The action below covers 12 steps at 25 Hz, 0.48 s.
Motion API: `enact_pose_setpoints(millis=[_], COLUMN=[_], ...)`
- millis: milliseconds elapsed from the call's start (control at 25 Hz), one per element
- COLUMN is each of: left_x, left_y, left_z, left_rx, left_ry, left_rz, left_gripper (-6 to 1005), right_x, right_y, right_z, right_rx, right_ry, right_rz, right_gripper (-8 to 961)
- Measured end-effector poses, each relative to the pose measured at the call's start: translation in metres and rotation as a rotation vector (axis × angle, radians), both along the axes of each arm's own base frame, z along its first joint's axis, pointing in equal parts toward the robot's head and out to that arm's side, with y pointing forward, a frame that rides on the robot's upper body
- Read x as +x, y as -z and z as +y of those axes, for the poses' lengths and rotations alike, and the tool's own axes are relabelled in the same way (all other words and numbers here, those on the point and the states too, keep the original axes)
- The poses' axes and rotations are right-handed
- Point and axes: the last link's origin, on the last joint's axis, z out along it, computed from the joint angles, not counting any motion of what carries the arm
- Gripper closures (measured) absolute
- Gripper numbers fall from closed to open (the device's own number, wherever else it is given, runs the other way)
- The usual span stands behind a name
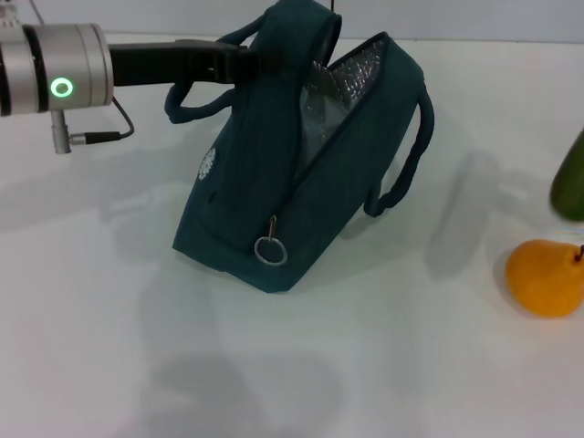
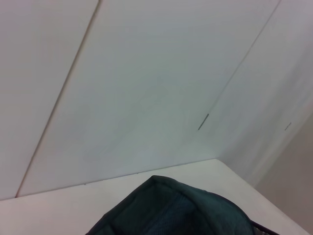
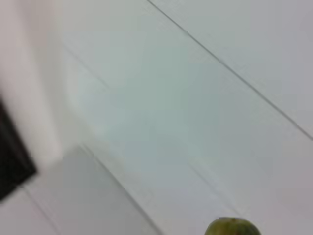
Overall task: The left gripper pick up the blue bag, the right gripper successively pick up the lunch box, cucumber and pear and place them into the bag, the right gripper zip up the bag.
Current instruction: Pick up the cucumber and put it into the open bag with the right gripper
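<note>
The blue bag (image 1: 274, 201) stands tilted on the white table, its top open and its silvery foil lining (image 1: 333, 96) showing. The silver ring pull (image 1: 270, 250) hangs at its near corner. My left gripper (image 1: 251, 59) reaches in from the left and is shut on the bag's top edge by the near handle, holding that side up. The bag's top also shows in the left wrist view (image 2: 171, 210). The pear (image 1: 546, 276) lies at the right edge, with the cucumber (image 1: 570, 182) end just behind it; a green tip shows in the right wrist view (image 3: 232, 227). The lunch box and my right gripper are out of view.
The white table (image 1: 137, 347) spreads in front of and left of the bag. The left arm's silver cuff with its green ring (image 1: 61, 88) sits at the upper left. A white wall (image 2: 146, 88) stands behind the table.
</note>
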Motion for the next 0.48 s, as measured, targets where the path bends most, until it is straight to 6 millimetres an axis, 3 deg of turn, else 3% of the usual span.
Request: enact_pose_setpoints(millis=[200,480], left_x=[0.004,0.005], left_y=[-0.003,-0.003], left_z=[0.001,0.001], left_rx=[-0.001,-0.006], left_ry=[0.001,-0.01], left_rz=[0.001,-0.004], left_gripper=[938,938], right_x=[-0.012,-0.038], right_y=[-0.005,0.023], right_z=[-0.007,0.002], right_rx=[0.204,0.436], right_ry=[-0.145,-0.292], right_rz=[0.097,0.076], right_gripper=[364,364])
